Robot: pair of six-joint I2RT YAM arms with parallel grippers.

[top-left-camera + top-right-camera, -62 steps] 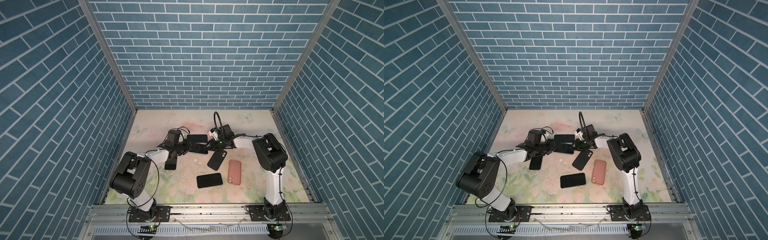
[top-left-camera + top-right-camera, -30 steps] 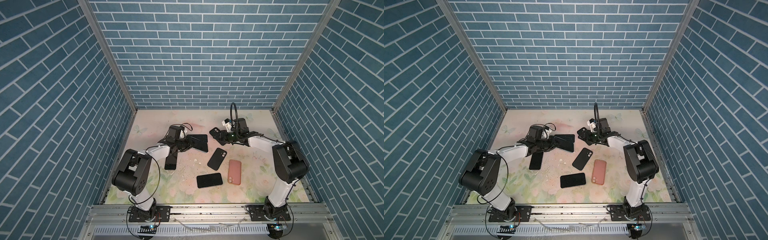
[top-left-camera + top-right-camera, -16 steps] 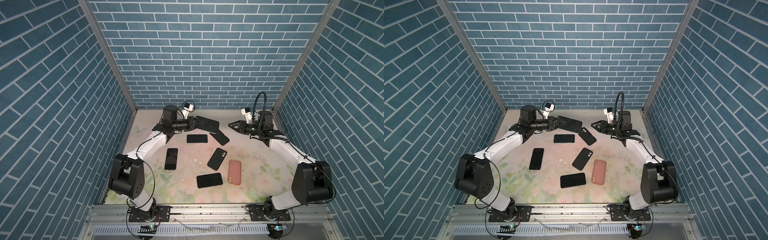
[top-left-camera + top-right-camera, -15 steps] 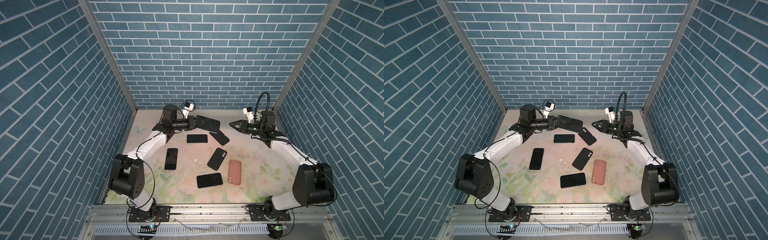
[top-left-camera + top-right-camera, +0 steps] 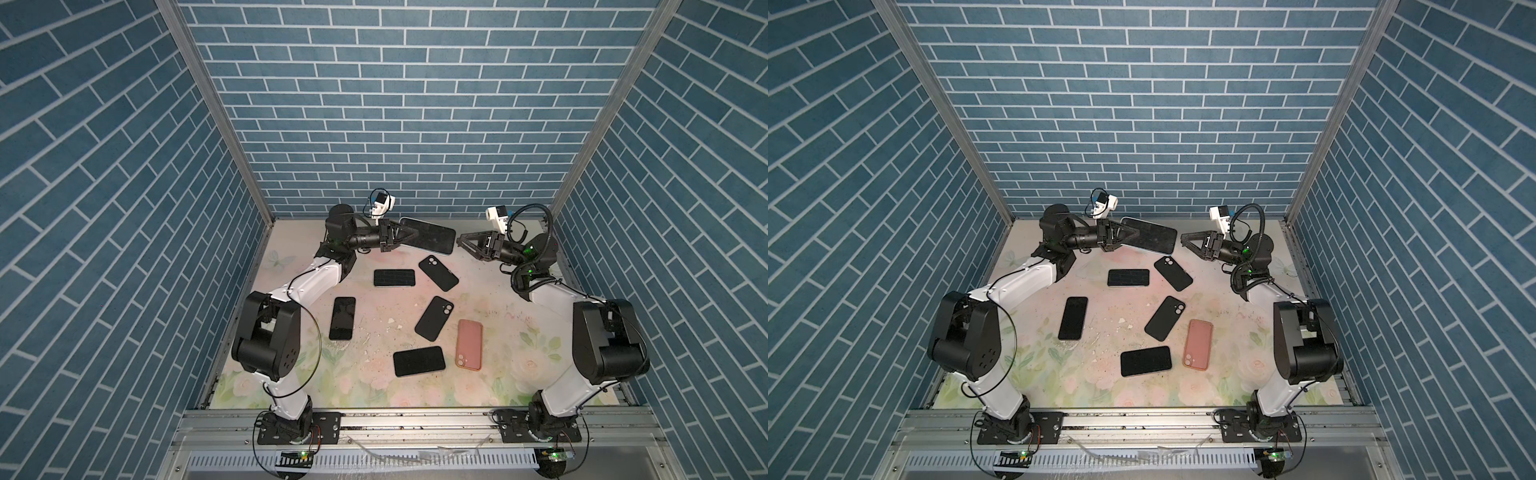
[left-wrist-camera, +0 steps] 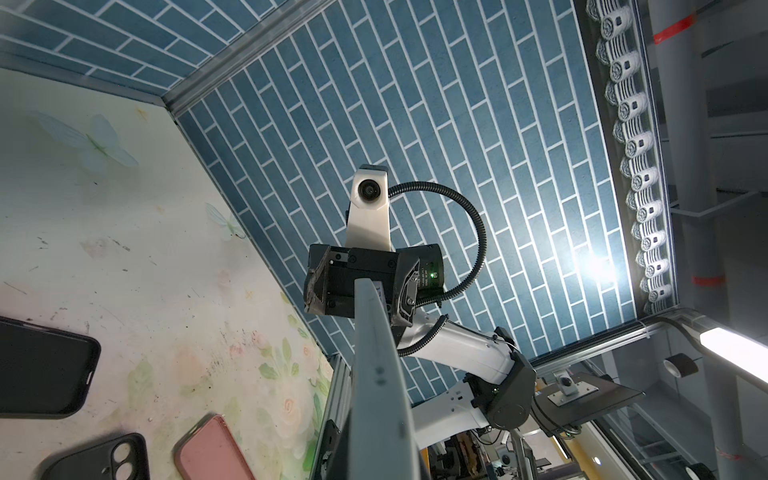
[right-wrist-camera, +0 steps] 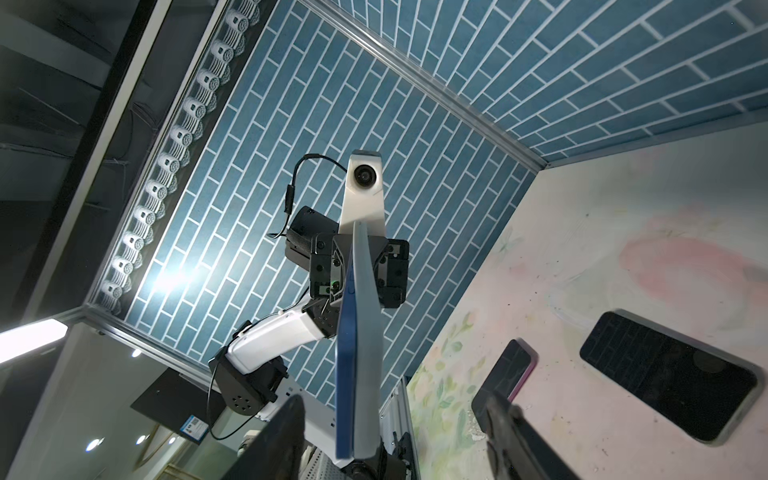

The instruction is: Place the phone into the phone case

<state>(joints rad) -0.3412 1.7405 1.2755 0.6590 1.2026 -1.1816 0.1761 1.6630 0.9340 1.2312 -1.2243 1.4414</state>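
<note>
The phone (image 5: 430, 241) is pinched by the left hand (image 5: 402, 240) above the bench (image 5: 374, 374); the right hand (image 5: 464, 247) is spread just beside it.

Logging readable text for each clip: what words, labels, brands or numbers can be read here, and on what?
Nothing reads clearly.
White print beside the green light on the right arm: too small to read.
Sticker on a dark panel outside the cell: blurred.
The phone in the left gripper, pink case, black cases, phones on the table: no logo or writing seen.
</note>
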